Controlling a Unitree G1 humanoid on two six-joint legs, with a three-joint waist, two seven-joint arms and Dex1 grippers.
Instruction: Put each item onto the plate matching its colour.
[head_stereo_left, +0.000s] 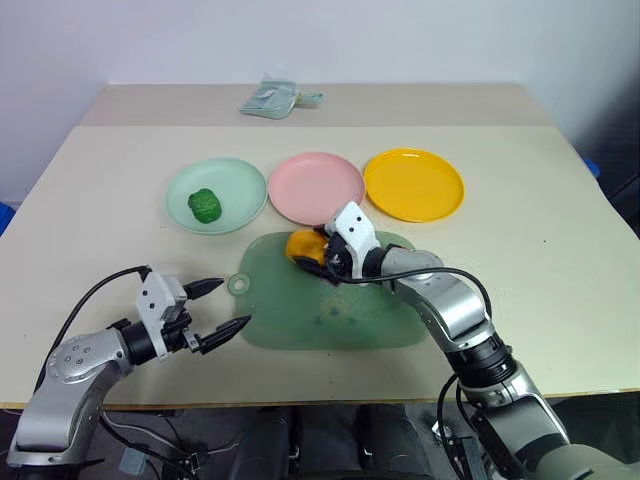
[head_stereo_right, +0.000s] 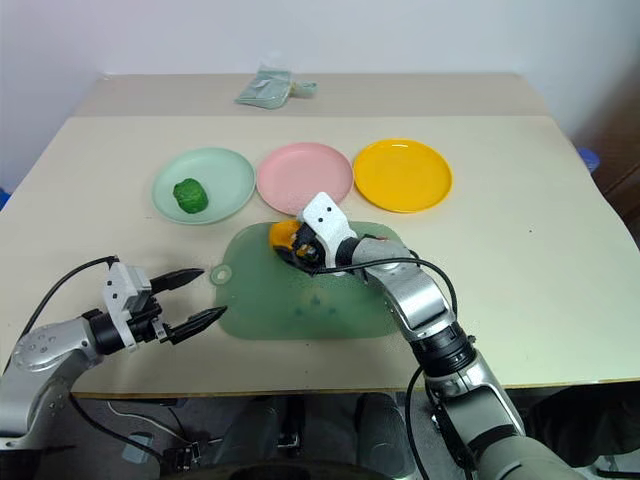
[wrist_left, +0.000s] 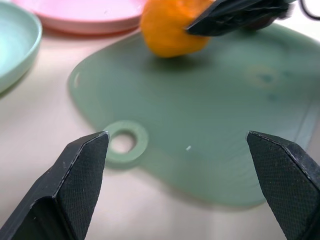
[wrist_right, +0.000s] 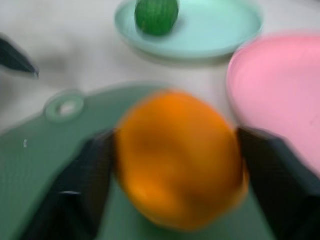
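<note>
Orange lump (head_stereo_left: 303, 247) sits on the far edge of the translucent green board (head_stereo_left: 330, 310), just short of the pink plate (head_stereo_left: 316, 187), and my right gripper (wrist_right: 175, 155) has a black finger on each flank of it. Whether those fingers are pressing it yet or only bracketing it, I cannot tell; the lump looks to be resting on the board.

It looks smooth, rounded and light, so I judge it could squirt out of a pinch made too high or too low. Taking it across its widest middle, as my fingers now stand, seems the safest hold. It appears firm enough to bear a steady squeeze.

My left gripper (head_stereo_left: 228, 306) hangs with its fingers spread wide and holding nothing, near the front left of the table (head_stereo_left: 560, 300), just beside the board's ring handle (wrist_left: 126, 145).

The bumpy dark green lump (head_stereo_left: 204, 204) already lies on the mint green plate (head_stereo_left: 240, 180). The yellow plate (head_stereo_left: 414, 184), rightmost in the row and near the orange lump, is where I judge this one belongs.

A pale green packet (head_stereo_left: 272, 99) lies at the table's far edge.
</note>
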